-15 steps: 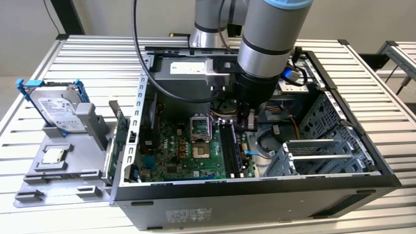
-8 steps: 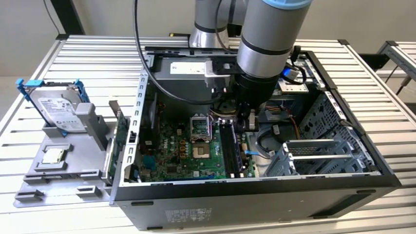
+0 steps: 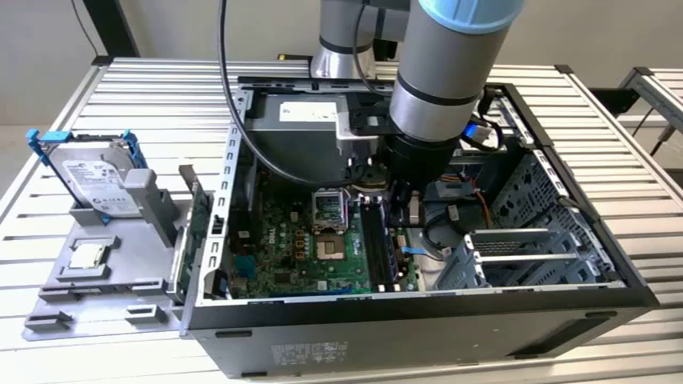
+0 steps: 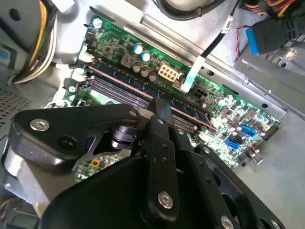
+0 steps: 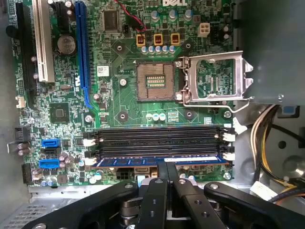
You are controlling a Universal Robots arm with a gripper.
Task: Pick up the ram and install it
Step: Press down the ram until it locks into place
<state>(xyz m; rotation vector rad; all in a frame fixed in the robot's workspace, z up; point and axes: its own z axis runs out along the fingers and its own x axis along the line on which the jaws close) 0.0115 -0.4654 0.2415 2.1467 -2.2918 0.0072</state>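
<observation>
The ram (image 5: 124,161) is a thin blue-green stick lying in the outermost of the black motherboard slots (image 5: 157,140). In the second wrist view the ram (image 4: 189,112) runs along the same slot, just past the fingertips. My gripper (image 5: 166,166) is shut, its two black fingers pressed together with nothing between them. The tips of the gripper (image 4: 159,102) sit at the ram's top edge near its middle. The fingers close along the stick's length, not across it. In the exterior view my arm (image 3: 443,96) reaches down into the open computer case (image 3: 555,288), over the slots.
The open processor socket (image 5: 155,82) with its raised metal lid (image 5: 217,78) lies beside the slots. Cable bundles (image 5: 271,157) and the drive cage (image 3: 523,256) crowd the case. Outside, a grey tray (image 3: 117,276) holds a hard drive (image 3: 101,184) and a square processor chip (image 3: 85,254).
</observation>
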